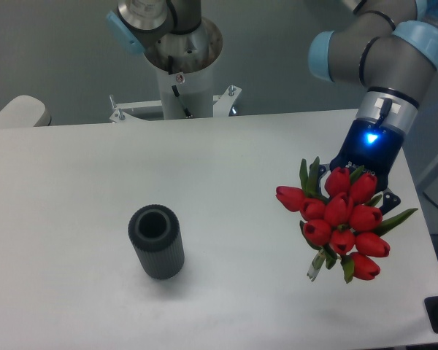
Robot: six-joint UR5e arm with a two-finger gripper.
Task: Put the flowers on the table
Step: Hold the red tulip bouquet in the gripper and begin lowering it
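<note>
Gripper [359,179] at right of frame is mostly hidden behind the flowers [342,219]; looks clamped on the stems, can't tell for sure. Bunch hangs over the table [226,160] near its right edge, so a sloppy release could roll it off.

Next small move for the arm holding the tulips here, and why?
Probably lower them a good way toward the table, then open. The gripper sits behind the flowers, blooms toward the camera and stem ends clear of the surface at right. Its fingers are hidden, and they're not in contact with the table. The grey cylinder stands well clear.
</note>
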